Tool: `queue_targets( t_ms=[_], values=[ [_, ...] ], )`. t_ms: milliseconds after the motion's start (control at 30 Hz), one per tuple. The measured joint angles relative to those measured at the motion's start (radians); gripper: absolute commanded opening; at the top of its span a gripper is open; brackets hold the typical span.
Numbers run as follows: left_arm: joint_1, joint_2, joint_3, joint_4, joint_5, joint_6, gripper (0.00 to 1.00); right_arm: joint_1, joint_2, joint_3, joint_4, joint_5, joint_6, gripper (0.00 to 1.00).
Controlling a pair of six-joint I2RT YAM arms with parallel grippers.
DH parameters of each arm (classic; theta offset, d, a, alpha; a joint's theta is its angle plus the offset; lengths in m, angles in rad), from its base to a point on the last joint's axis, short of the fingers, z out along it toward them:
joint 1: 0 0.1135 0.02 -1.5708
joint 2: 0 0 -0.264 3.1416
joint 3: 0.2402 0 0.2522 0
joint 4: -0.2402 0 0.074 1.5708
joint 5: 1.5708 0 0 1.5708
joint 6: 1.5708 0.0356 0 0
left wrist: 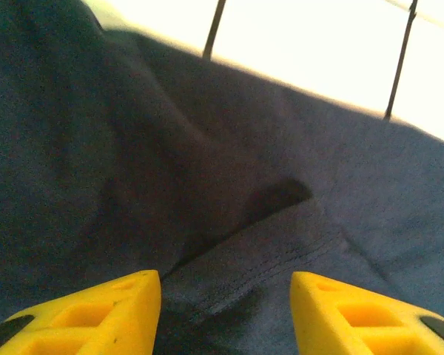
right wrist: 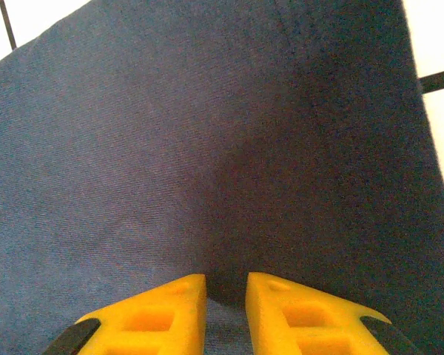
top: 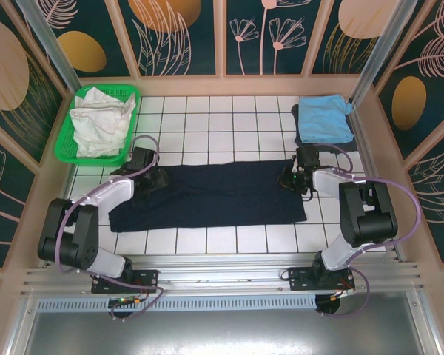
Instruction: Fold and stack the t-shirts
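Note:
The dark navy t-shirt [top: 214, 196] lies folded into a long band across the middle of the tiled table. My left gripper [top: 152, 180] hovers low over its left end. In the left wrist view its yellow fingers [left wrist: 111, 310] stand apart, open, over a stitched hem [left wrist: 266, 251], with nothing between them. My right gripper [top: 290, 180] is at the shirt's right end. There the jaws [right wrist: 226, 292] are nearly together, slightly open over flat navy cloth [right wrist: 170, 148]. A folded light blue t-shirt [top: 324, 118] lies at the back right. A crumpled white t-shirt [top: 96, 122] sits in the basket.
The green mesh basket [top: 63, 151] stands at the back left by the wall. White tiles [top: 222, 126] lie bare behind the navy shirt and in a strip [top: 222, 240] in front of it. Wooden panel walls close the table on three sides.

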Motion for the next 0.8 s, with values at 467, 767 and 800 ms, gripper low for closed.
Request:
queue_targets(
  t_ms=[467,767,800],
  values=[
    [-0.058,-0.119,-0.093,-0.031,0.117,0.005,0.1,-0.034,0.003,0.008,-0.006,0.003,-0.014,0.23],
    [-0.142,-0.266,-0.163,-0.066,0.193,-0.04,0.32,-0.039,0.011,0.029,-0.03,0.021,-0.031,0.24],
    [-0.142,-0.282,-0.163,-0.071,0.188,-0.047,0.39,-0.039,0.013,0.031,-0.031,0.02,-0.033,0.24]
  ],
)
